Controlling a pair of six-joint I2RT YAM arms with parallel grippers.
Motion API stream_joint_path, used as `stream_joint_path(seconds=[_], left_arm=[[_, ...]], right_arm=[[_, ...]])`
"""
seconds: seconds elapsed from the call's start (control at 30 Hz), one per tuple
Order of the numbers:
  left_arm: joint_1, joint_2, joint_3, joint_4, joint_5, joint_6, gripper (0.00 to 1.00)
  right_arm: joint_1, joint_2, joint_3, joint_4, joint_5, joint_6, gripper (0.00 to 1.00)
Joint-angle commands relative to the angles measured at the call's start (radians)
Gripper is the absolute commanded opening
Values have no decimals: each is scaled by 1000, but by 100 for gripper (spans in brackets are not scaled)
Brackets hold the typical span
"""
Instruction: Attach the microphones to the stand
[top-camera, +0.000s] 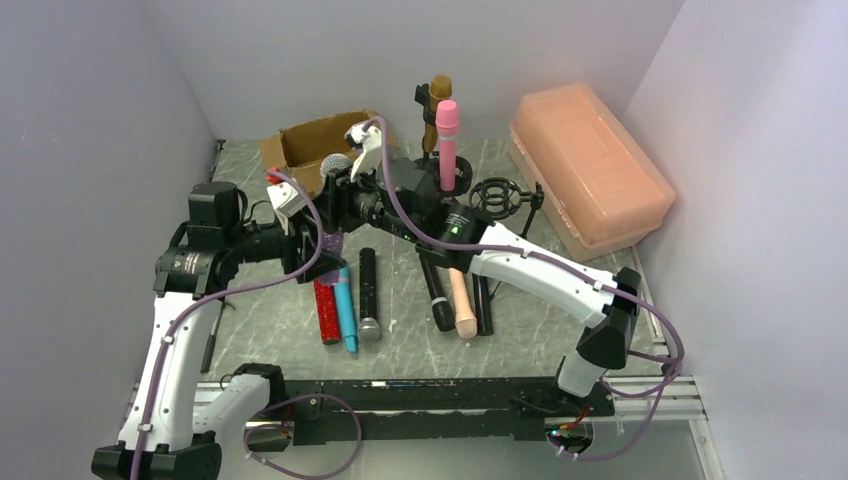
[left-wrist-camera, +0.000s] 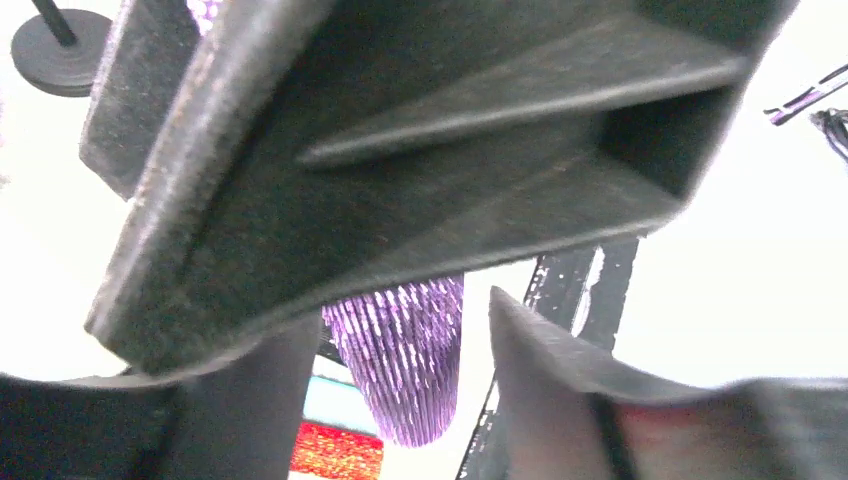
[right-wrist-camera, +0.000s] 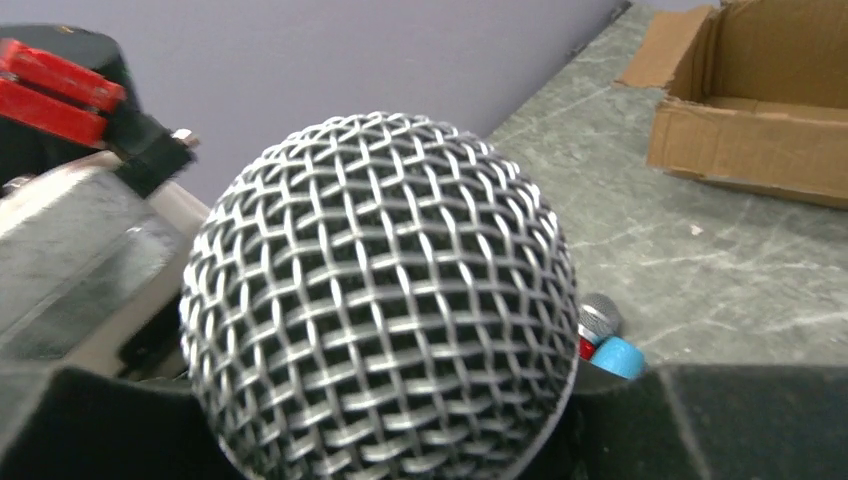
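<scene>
Back of table: you had an open cardboard box at the back left of the grey marbled table, and a closed peach plastic case along the right wall.
Stand: the black stand stood behind your grippers. A pink microphone sat upright in it, a gold microphone was clipped higher just behind, and a shock-mount ring stood beside it.
In your way: your right arm stretched across the table in front of the stand, over the microphones lying there.
On the table: a red glitter microphone, a blue microphone, a peach microphone and black microphones lay side by side near your wrists.
Purple glitter microphone: it was up in the air between your two grippers, head uppermost, with its sparkling tail hanging down.
Mesh head: it was a round silver weave that filled your right wrist view.
Right gripper: its jaws had closed on the microphone just under the head.
Left gripper: its fingers flanked the purple body, but they were opening and did not grip it.
</scene>
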Motion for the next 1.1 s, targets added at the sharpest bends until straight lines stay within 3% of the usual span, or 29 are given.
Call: stream_joint_path(seconds=[0.0, 0.07, 0.37, 0.67, 1.07], left_arm=[[-9, -1, 62, -6, -2, 53, 92], [-9, 3, 59, 8, -75, 47, 99], [-8, 96, 82, -51, -329, 45, 99], [-8, 94, 52, -57, -384, 72, 99], [-8, 98, 41, -85, -396, 91, 99]], right_arm=[[-44, -55, 32, -52, -5, -61, 17], [-73, -103, 26, -100, 46, -117, 10], [-197, -313, 32, -246, 305, -425, 5], [-270, -326, 124, -318, 378, -567, 5], [-312, -357, -9, -208, 426, -674, 5]])
